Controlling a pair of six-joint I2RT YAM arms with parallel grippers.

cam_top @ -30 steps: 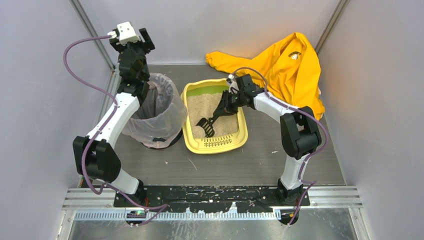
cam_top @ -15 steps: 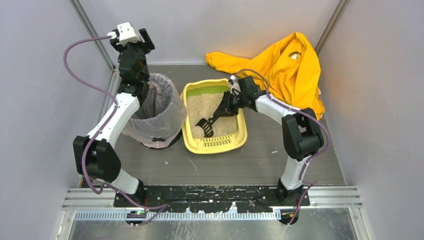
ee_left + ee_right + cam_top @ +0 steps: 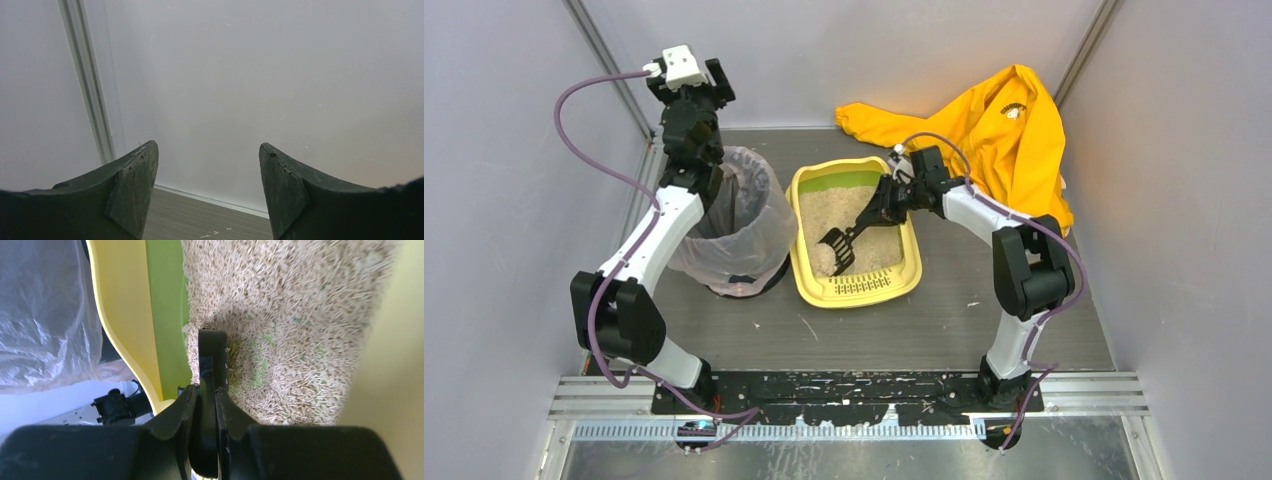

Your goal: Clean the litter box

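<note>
Yellow garment point(image 3: 1004, 140) behind litter box point(image 3: 856, 290) | bagged bin point(image 3: 744, 215) beside (left arm point(image 3: 669, 215) above)

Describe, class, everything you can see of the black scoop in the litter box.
The scoop is small, black and plastic-looking, with a slotted head on a thin straight handle. The right gripper is shut on the handle's upper end. The scoop slants down toward the near left, its head low over the beige litter inside the yellow litter box, near the green wall. The wrist view shows it edge-on, its tip seemingly touching the litter.
</note>
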